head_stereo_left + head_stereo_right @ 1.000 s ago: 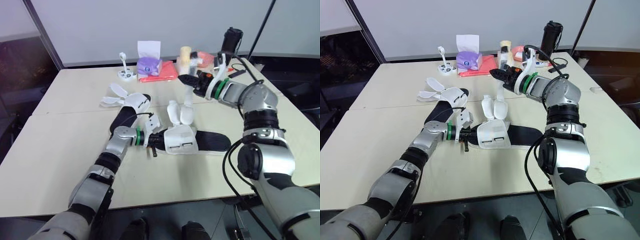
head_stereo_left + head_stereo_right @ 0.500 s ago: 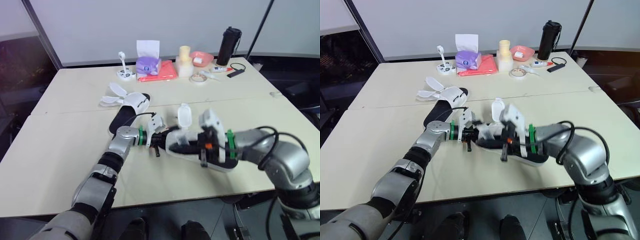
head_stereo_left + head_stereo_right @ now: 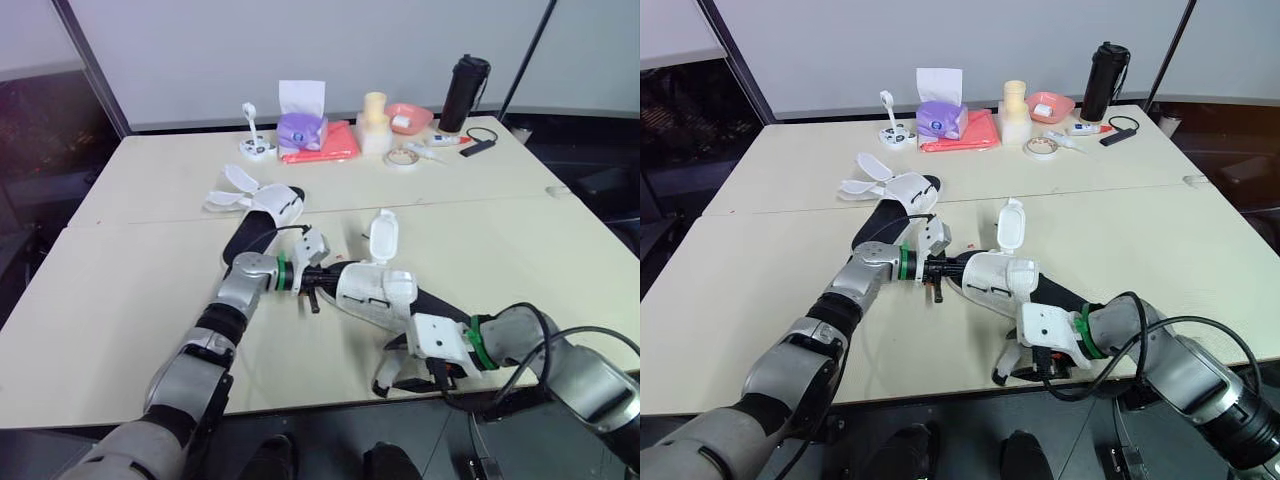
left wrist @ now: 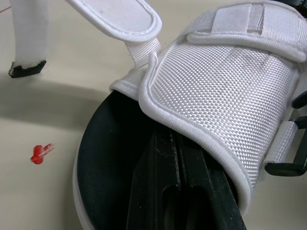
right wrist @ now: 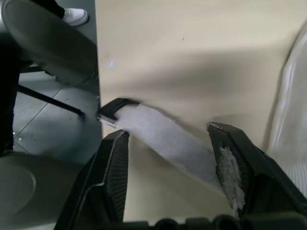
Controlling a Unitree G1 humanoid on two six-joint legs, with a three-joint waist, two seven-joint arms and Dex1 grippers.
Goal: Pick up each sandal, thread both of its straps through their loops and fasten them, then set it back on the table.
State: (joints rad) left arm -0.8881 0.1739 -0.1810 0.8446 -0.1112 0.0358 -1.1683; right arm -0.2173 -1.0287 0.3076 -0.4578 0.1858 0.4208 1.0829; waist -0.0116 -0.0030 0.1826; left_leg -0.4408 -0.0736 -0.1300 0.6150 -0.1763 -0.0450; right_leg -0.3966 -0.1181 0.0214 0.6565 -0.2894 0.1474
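Far sandal (image 3: pixel 262 207) lies at the robot's left on the pale table (image 3: pixel 120 300), black sole up, white straps splayed loose, well apart from the right arm. Next over, left gripper (image 3: pixel 320 279) is clenched on the toe end of the near sandal (image 3: pixel 375 295); the left wrist view has its black fingers (image 4: pixel 165 191) pushed in on the dark insole under the white mesh upper. One strap (image 3: pixel 383 235) of this sandal stands upright, unfastened. A small red mark (image 4: pixel 41 153) shows on the tabletop beside the toe. Further right, at the table's front edge, right gripper (image 3: pixel 400 372) sits low with jaws released: fingers (image 5: pixel 112 177) spread wide, a white black-tipped strap (image 5: pixel 163 139) running between them, not pinched. Along the back edge: purple tissue box (image 3: pixel 300 125) on a red cloth (image 3: pixel 320 148), cream cylinder (image 3: pixel 375 115), pink bowl (image 3: pixel 408 117), tape roll (image 3: pixel 403 158), black bottle (image 3: pixel 464 92). Any print on these is too small to read.
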